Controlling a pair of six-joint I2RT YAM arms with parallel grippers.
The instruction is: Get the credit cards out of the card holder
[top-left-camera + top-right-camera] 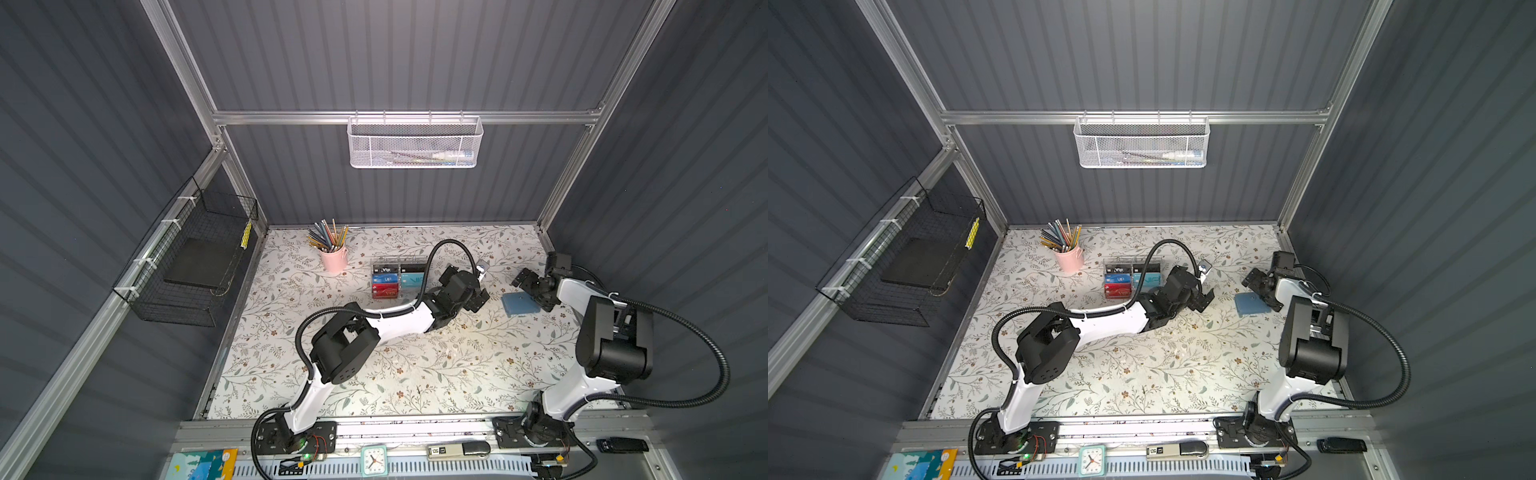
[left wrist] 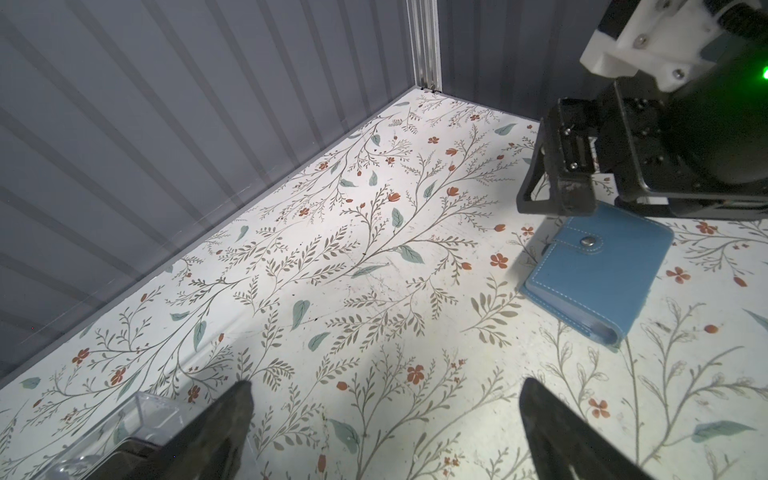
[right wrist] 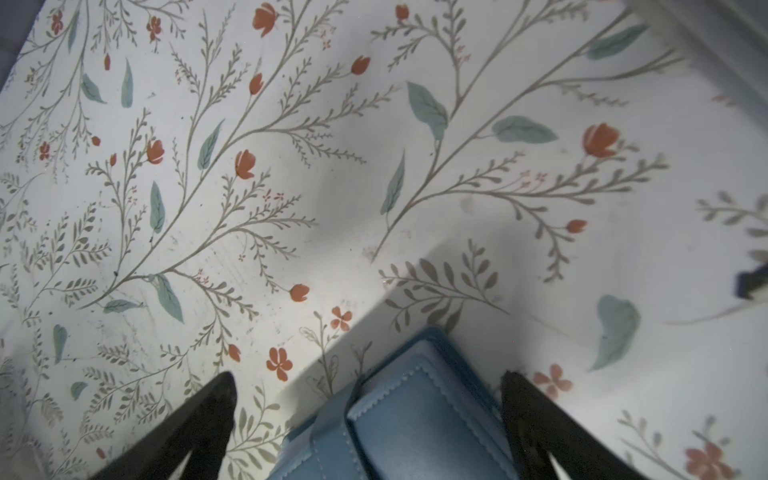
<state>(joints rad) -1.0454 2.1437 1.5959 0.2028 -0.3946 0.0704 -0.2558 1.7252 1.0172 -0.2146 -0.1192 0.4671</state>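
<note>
Right side of the worktop, card holder: I see the small blue-grey stitched folding card holder (image 2: 598, 270) lying flat on the floral-patterned worktop (image 1: 415, 365), well clear of the edges.
Snap tab: the snap tab (image 2: 588, 241) is strapped across the cover with its metal stud seated. I read the holder as closed.
Credit cards: none of the holder's credit cards are in sight. I judge they are inside, where only the stacked sleeve edges show along the holder's side in the left wrist view.
Right gripper: the right gripper (image 3: 368, 380) has its fingers spread wide either side of one end of the holder and grips nothing. I cannot tell whether a finger touches the cover.
Left gripper: the left gripper (image 2: 385, 386) also has its fingers wide apart and empty, over bare worktop. The holder is near it but apart.
Done so far: nothing, by my reading; the right arm is merely placed at the holder.
Left to do: hold the booklet, free the snap, fold the cover open, draw each card from its sleeve and lay it on the worktop.
Surroundings: the clear acrylic tiered card rack (image 1: 395, 278) of "VIP" cards and the pink cup (image 1: 333, 257) of pencils stand beyond the left gripper. Neither is part of this job.
</note>
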